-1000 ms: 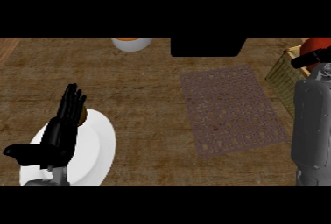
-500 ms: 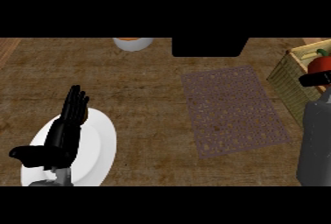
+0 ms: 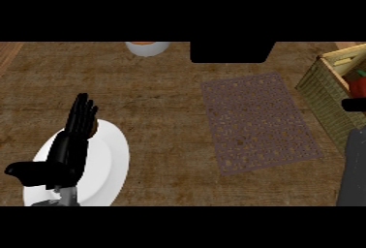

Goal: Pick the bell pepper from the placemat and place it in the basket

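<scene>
Wooden tabletop, brown placemat centre-right, wicker basket holding red bell pepper, left hand resting open over white plate.

the basket is cut off by the right edge, so only its left wall, part of its inside and part of the red bell pepper show. the right robot hand shows only as a dark stub there, its fingers out of sight. the white plate is partly hidden under the left robot hand.
</scene>
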Available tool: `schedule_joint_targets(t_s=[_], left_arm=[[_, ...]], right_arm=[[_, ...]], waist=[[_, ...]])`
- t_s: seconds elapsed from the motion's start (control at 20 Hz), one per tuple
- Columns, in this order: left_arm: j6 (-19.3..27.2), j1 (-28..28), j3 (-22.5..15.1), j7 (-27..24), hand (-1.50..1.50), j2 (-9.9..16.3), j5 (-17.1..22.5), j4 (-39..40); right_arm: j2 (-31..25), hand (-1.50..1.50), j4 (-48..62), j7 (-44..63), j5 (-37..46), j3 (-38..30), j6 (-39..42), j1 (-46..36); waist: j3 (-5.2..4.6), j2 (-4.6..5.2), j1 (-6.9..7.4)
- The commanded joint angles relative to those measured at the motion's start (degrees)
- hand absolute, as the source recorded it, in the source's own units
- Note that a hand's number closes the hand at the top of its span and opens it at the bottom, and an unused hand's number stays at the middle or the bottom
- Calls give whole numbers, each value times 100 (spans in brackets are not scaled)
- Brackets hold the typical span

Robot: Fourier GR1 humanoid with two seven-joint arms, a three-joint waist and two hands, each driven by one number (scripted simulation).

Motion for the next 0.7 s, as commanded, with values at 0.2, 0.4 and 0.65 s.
schedule_joint_targets(t_s=[0.2, 0.4, 0.65], left_arm=[[-196, 6, 188, -218, 0, -28, -80, 190], [-133, 101, 43, -231, 0, -214, -114, 175], [-95, -41, 81, 140, 0, -147, -175, -45]], right_arm=[[-288, -150, -303, -109, -618, -134, -353, 364], [-166, -150, 85, -159, -160, 150, -1423, 73], [-608, -150, -148, 14, 386, 180, -1363, -173]], waist=[[-1, -2, -11], [-1, 9, 37], [-2, 3, 30]])
